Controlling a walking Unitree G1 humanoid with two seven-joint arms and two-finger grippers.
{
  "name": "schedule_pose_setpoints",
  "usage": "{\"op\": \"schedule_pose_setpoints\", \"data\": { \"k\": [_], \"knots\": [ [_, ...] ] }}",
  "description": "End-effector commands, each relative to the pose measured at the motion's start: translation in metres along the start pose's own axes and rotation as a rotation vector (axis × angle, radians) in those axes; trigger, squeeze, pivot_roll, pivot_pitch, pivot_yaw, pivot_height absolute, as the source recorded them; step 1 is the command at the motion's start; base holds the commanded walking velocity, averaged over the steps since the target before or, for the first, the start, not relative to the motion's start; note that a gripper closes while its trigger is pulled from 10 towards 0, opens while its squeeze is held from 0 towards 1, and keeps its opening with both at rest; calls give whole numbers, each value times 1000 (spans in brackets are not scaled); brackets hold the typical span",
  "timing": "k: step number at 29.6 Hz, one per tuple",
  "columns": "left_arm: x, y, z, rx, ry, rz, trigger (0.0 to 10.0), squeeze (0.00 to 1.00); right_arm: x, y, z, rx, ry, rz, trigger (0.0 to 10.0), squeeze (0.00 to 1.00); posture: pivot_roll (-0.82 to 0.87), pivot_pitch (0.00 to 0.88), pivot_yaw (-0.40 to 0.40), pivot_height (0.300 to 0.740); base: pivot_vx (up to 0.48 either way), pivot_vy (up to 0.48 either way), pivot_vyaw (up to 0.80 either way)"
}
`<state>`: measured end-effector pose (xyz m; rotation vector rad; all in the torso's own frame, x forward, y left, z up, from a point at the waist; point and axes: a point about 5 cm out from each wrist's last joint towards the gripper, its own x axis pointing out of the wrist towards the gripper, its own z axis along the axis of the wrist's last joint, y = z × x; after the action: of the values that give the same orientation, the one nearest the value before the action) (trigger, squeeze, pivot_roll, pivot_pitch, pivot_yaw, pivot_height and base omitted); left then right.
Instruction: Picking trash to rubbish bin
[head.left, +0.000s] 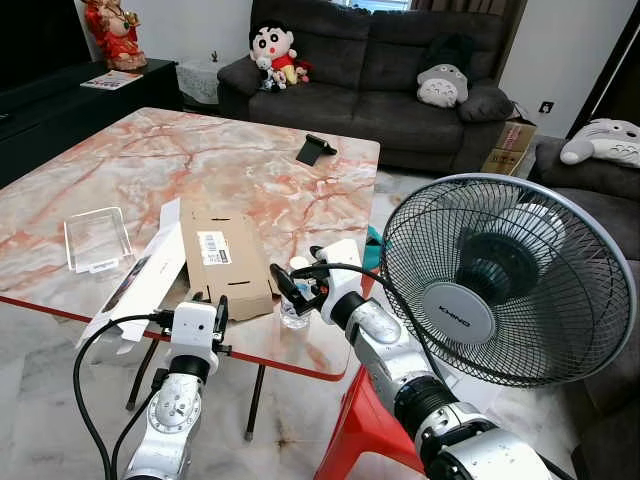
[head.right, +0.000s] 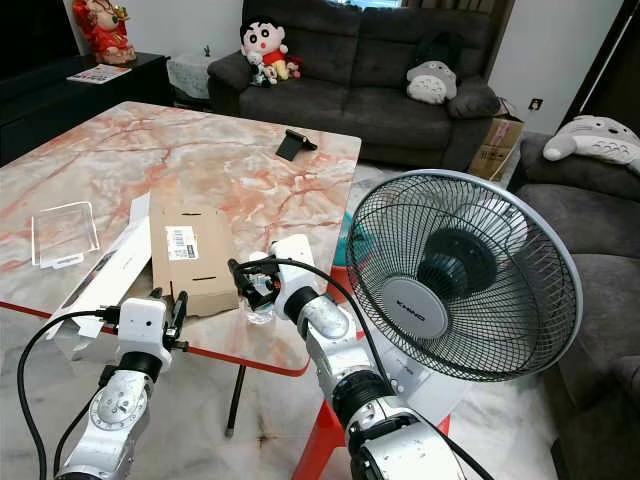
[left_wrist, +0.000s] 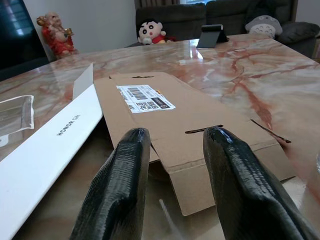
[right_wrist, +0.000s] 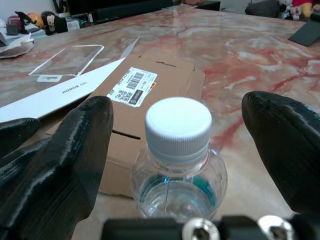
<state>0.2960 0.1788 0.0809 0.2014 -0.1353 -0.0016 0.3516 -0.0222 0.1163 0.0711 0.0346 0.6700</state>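
Now my right gripper (right_wrist: 175, 150) is gaping wide around a small clear bottle (right_wrist: 177, 165) with a white cap (right_wrist: 178, 124), standing low and centre in the left eye view near the marble table's (head.left: 150, 160) edge, untouched, while my right wrist view is revealing teal showing through it.

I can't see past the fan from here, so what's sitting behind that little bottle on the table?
Behind the bottle lies a flat cardboard box with a label, then a white box and a clear tray. The right gripper brackets the bottle, open. What's under the cardboard is hidden.
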Motion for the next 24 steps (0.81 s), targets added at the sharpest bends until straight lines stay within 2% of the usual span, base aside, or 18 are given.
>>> {"op": "schedule_pose_setpoints", "data": {
  "k": [1,6,7,8,9,11,24],
  "knots": [
    [0,-2,1,16,1,-18,10000,0,18,56,0,98,-17,110,10000,0,90,2,-96,740,0,0,0],
    [0,-3,1,16,-1,-22,10000,0,17,56,-1,101,-14,109,10000,0,91,0,-95,740,0,0,0],
    [0,-3,2,17,-1,-23,10000,0,17,56,-1,102,-14,110,6941,0,91,0,-95,740,0,0,0],
    [1,-3,2,18,-1,-24,10000,0,17,56,-1,101,-14,112,980,0,91,0,-95,740,0,0,0],
    [1,-3,2,18,-2,-24,10000,0,17,56,-1,101,-14,112,275,0,91,0,-95,740,0,0,0],
    [0,-3,2,19,-2,-23,10000,0,17,56,-1,102,-16,114,0,0,91,0,-95,740,0,0,0],
    [1,-4,2,18,-2,-28,10000,0,18,57,0,104,-27,127,0,0,89,0,-95,740,0,0,0]
  ]
}}
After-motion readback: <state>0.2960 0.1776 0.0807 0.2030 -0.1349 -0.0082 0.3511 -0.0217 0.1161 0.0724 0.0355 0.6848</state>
